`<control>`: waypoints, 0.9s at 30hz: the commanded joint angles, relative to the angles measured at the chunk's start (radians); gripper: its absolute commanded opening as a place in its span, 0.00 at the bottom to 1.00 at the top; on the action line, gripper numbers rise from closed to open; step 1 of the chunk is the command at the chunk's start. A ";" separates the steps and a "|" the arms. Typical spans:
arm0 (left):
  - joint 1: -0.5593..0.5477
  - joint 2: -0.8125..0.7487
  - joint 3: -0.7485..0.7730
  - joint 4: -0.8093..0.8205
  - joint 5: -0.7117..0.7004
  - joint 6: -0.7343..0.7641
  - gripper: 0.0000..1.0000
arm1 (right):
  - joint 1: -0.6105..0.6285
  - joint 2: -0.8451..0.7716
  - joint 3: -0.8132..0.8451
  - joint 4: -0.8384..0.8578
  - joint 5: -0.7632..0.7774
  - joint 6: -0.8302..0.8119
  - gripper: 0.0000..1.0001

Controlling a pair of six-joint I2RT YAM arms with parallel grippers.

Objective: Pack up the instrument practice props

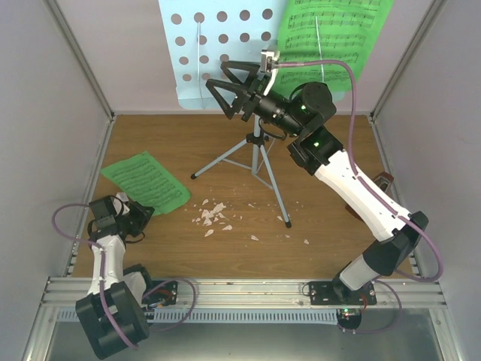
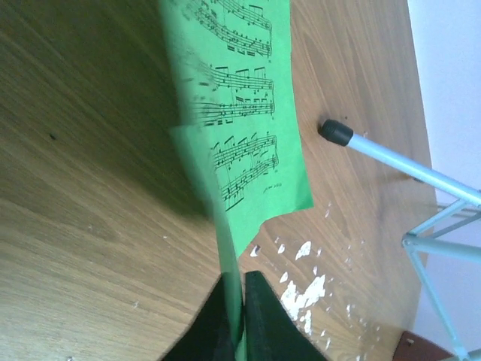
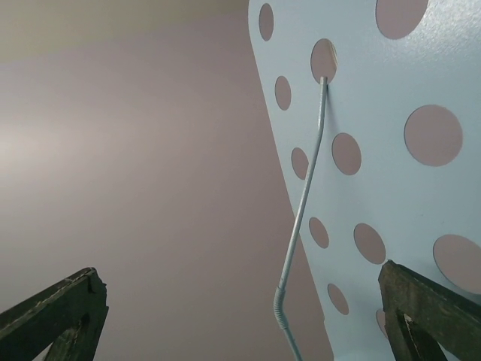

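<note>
A mid-brown, wood-grain worktop [image 1: 165, 139] forms the floor of a small booth. Plain pale lilac-grey walls close it in: the back wall [image 1: 128, 53], the left wall [image 1: 37, 150] and the right wall [image 1: 447, 135]. Slanting aluminium posts [image 1: 80, 56] mark the rear corners. A silver slotted rail [image 1: 248, 289] runs along the near edge, with a grey panel [image 1: 248, 342] below it. The light is soft and even; in the left wrist view a broad shadow darkens the wood

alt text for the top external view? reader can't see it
The right arm's fingers stand open in front of a pale blue perforated music stand, which carries a green sheet-music page. The left arm's fingers pinch the edge of a second green page lying on the wooden table, with white crumbs scattered by the tripod legs.
</note>
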State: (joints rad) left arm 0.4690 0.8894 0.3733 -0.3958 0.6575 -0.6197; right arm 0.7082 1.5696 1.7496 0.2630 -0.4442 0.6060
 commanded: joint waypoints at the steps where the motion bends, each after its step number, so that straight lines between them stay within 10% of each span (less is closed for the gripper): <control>1: 0.025 0.002 -0.009 0.028 0.003 0.010 0.13 | -0.004 -0.027 -0.019 0.032 -0.030 -0.006 0.99; 12: 0.058 0.021 0.065 0.001 -0.060 0.019 0.97 | -0.003 -0.080 -0.088 0.043 -0.046 -0.015 1.00; 27: 0.095 -0.056 0.198 -0.084 -0.331 0.038 0.99 | -0.012 -0.333 -0.323 -0.103 0.134 -0.200 0.99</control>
State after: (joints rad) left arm 0.5457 0.8745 0.5262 -0.4618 0.4366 -0.6090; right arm 0.7044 1.3144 1.4776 0.2180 -0.4049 0.5003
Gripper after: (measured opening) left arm 0.990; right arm 0.995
